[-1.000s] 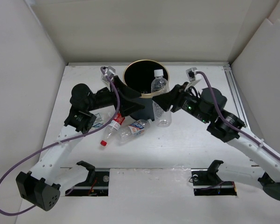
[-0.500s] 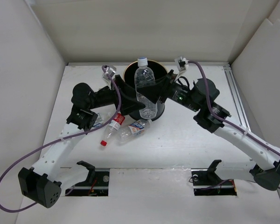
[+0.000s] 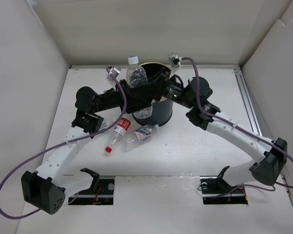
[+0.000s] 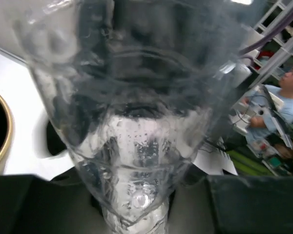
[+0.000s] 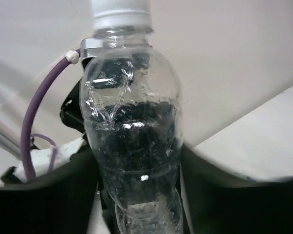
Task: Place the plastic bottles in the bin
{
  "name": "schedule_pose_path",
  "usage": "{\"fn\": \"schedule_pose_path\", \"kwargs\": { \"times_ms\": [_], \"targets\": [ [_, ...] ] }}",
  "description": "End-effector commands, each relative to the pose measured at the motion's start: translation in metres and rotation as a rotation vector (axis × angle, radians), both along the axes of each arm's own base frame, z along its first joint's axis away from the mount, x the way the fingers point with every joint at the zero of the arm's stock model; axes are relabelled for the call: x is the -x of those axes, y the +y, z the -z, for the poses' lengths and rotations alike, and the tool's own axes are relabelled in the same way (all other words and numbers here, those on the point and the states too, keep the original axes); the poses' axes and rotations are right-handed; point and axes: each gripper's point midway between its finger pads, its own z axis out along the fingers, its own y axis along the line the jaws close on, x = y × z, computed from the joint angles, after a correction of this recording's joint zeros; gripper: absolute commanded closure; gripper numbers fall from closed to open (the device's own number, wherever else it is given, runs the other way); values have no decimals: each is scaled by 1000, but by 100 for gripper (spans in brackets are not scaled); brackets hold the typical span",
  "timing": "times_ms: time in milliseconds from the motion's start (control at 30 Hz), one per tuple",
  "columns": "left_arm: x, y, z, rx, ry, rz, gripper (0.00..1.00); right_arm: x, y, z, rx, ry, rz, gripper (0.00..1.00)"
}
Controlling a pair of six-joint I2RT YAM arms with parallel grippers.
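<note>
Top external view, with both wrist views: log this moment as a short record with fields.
held item: clear bottle, white cap up, roughly upright
one arm: left gripper has the bottle between its fingers; grip unclear
other arm: right gripper has the bottle between its fingers; opening
position: raised at the left side of the black bin, not in it
lying loose near the bin: red-label bottle, blue-white label bottle

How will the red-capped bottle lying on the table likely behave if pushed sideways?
The red-capped bottle lies on its side, so it would probably roll. It looks empty, so likely light and quick to skid across the table. Its clear plastic walls may dent if squeezed.
</note>
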Motion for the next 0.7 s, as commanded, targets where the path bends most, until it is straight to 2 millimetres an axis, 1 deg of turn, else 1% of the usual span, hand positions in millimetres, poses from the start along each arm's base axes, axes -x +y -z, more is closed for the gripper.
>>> {"fn": "schedule_pose_path", "kwargs": {
  "times_ms": [0,33,67,100,133,167,200,233,267,300,333,367,400,433,500,533,567,600,633,667],
  "targets": [
    [-11,0,-34,68,-96,-75,94,27,-17,-62,-156,-116,-50,9],
    [-26,-2,-32,46,-116,-130,96,12,-27,-59,-149,-94,26,0],
    [-44,-4,-28,18,-98,-180,100,13,-44,-63,-150,-95,71,0],
    [-64,-1,-36,-2,-70,-278,100,8,-55,-63,-140,-88,121,0],
    [-77,-1,-37,-20,-64,-319,100,-3,-71,-68,-146,-70,222,0],
    [-90,-1,-39,-39,-65,-365,100,-14,-82,-49,-67,-41,310,0],
    [-110,-2,-43,-75,-89,-418,100,-7,-106,-60,-76,-51,380,0],
    [-127,1,-46,-83,-96,-488,100,-9,-118,-56,-56,-40,440,0],
    [-139,2,-49,-85,-107,-526,100,-15,-134,-48,-16,-15,530,0],
    [-149,2,-50,-91,-118,-553,100,-18,-145,-37,12,-7,569,0],
    [-166,-1,-48,-115,-152,-582,100,-5,-160,-44,-4,-24,586,0],
    [-182,2,-48,-116,-156,-641,100,-1,-166,-40,8,-25,598,0],
    [-192,1,-45,-126,-155,-659,100,-2,-174,-27,50,-13,626,0],
    [-207,-5,-39,-136,-142,-667,100,9,-188,-34,31,-24,636,0],
    [-221,-8,-30,-151,-157,-678,100,10,-203,-23,75,-16,691,0],
    [-226,-11,-24,-154,-154,-678,100,12,-208,-19,82,-9,700,0],
    [-238,-15,-14,-169,-137,-685,100,20,-215,-22,79,-24,703,0],
    [-242,-17,-11,-174,-132,-684,100,20,-221,-20,85,-17,723,0],
    [-246,-18,-3,-185,-121,-682,100,23,-224,-17,109,-18,725,0],
    [-248,-20,0,-191,-115,-681,100,28,-228,-21,111,-30,729,0]
  ]
}}
